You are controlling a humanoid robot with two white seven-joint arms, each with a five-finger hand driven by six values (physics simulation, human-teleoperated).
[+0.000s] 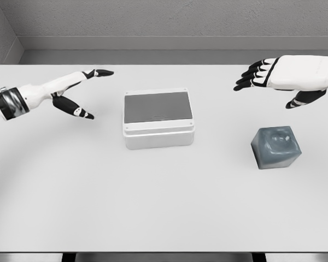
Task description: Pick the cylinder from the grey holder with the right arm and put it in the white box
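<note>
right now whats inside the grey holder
The grey holder shows only a dark rounded recess in its top face. No cylinder stands out of it; whether one sits sunk inside cannot be told from the head view. The right robot hand is above and behind it, open.

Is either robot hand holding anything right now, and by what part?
Nothing is held. The left robot hand and right robot hand are both open above the white table.

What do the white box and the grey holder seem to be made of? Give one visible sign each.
White box: probably moulded plastic; smooth matte walls, rounded corners, dark flat inset. Grey holder: possibly rubber or cast plastic; dull sheen, soft uneven top. A render, so uncertain.
</note>
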